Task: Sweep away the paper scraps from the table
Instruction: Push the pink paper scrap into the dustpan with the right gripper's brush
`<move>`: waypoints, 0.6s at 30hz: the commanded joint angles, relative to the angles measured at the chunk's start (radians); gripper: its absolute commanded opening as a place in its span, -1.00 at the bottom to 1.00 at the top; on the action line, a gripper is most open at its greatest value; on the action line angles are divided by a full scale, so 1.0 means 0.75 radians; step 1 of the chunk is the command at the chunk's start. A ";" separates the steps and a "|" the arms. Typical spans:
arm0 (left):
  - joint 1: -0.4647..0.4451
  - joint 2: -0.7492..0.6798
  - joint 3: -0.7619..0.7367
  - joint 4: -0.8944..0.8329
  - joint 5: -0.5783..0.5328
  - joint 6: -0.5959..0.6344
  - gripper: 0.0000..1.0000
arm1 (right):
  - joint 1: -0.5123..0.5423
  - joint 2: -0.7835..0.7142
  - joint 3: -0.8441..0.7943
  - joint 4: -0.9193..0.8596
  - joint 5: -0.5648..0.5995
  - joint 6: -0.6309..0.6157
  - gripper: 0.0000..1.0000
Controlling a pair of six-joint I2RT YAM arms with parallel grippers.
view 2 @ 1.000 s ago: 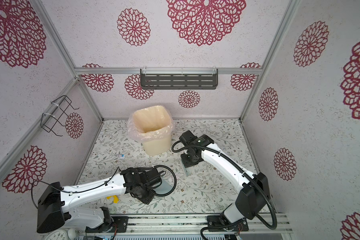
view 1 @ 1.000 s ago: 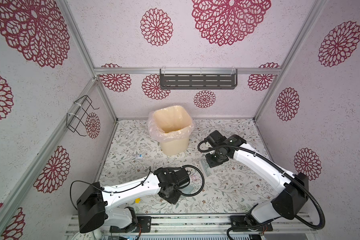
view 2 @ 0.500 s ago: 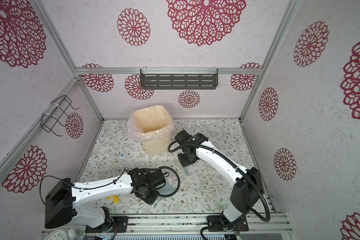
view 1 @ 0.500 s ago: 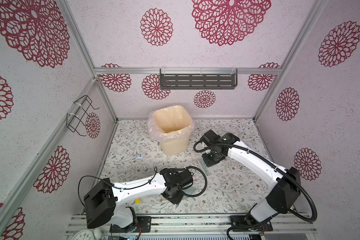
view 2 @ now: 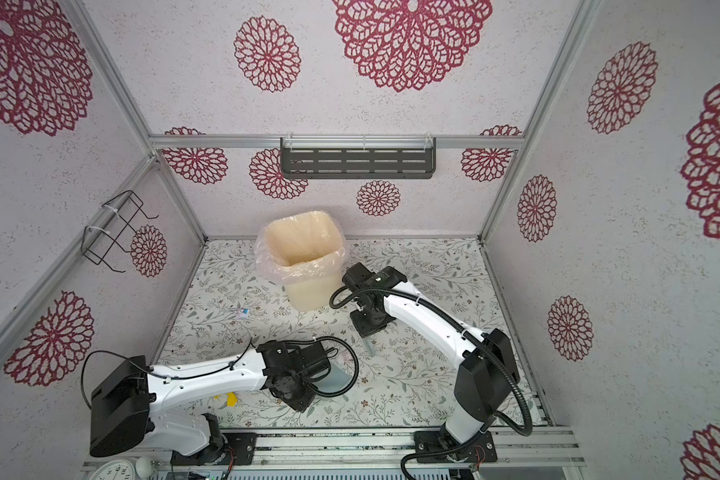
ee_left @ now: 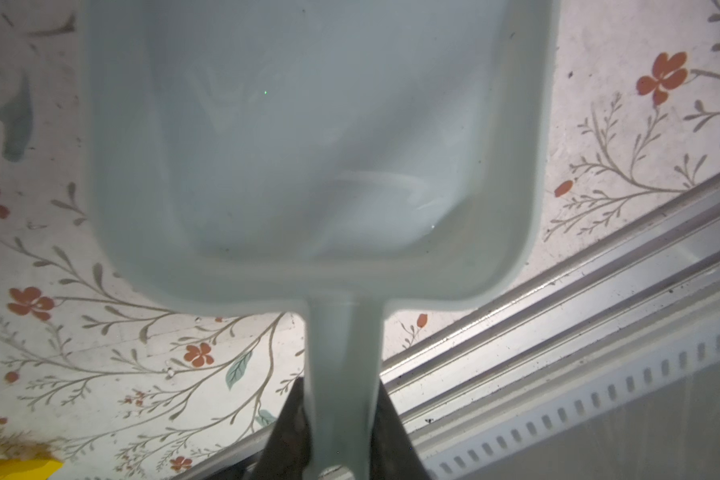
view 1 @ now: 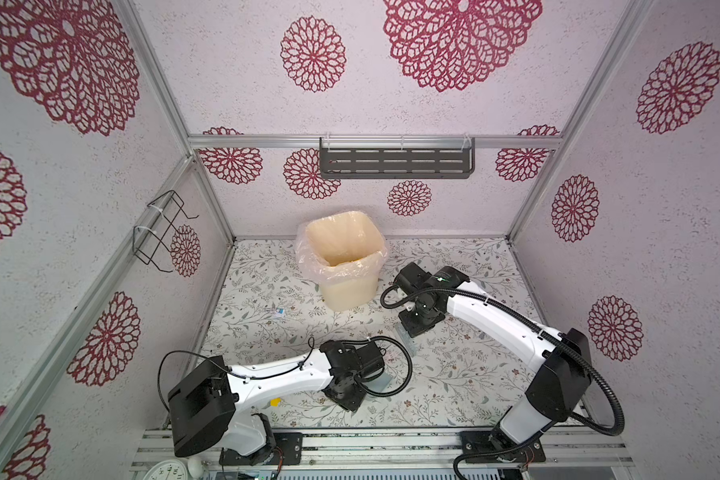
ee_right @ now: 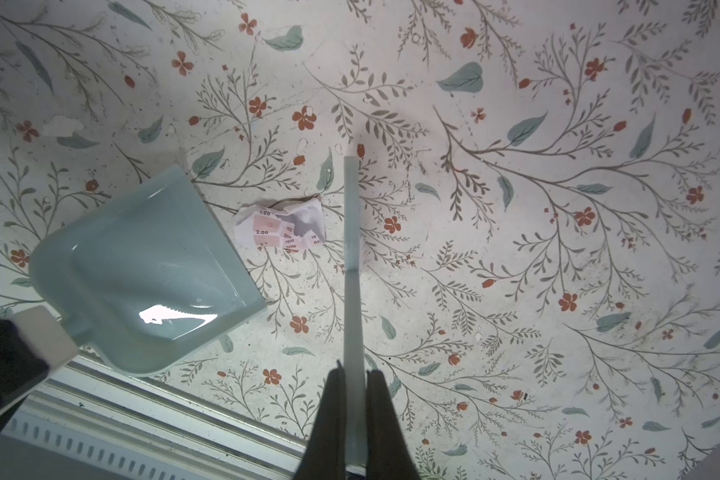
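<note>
A: Left pincer (ee_left: 341, 399)?
B: Clenched on the dustpan (ee_left: 308, 145) handle, one finger on each side of it.
A: Right pincer (ee_right: 355, 374)?
B: Clamped on the brush (ee_right: 352, 257), which shows edge-on as a thin strip.
A: Scraps?
B: The whitish-pink scrap (ee_right: 281, 226), crumpled and printed, lies on the worktop (ee_right: 516, 208) just off the dustpan's open lip, between dustpan and brush. Can't tell if it touches the lip; a gap separates it from the brush. The yellow scrap (view 1: 275, 401) lies well behind the dustpan, past its handle end, beside the left arm.
</note>
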 commanded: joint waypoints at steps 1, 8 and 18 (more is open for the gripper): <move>0.003 -0.021 -0.009 0.030 0.022 0.016 -1.00 | 0.031 0.024 0.030 -0.010 -0.028 -0.013 -1.00; 0.019 -0.027 -0.031 0.053 0.050 0.020 -1.00 | 0.089 0.026 0.057 -0.017 -0.068 -0.005 -1.00; 0.036 -0.043 -0.042 0.068 0.041 0.015 -1.00 | 0.242 -0.015 0.105 -0.082 -0.196 -0.018 -1.00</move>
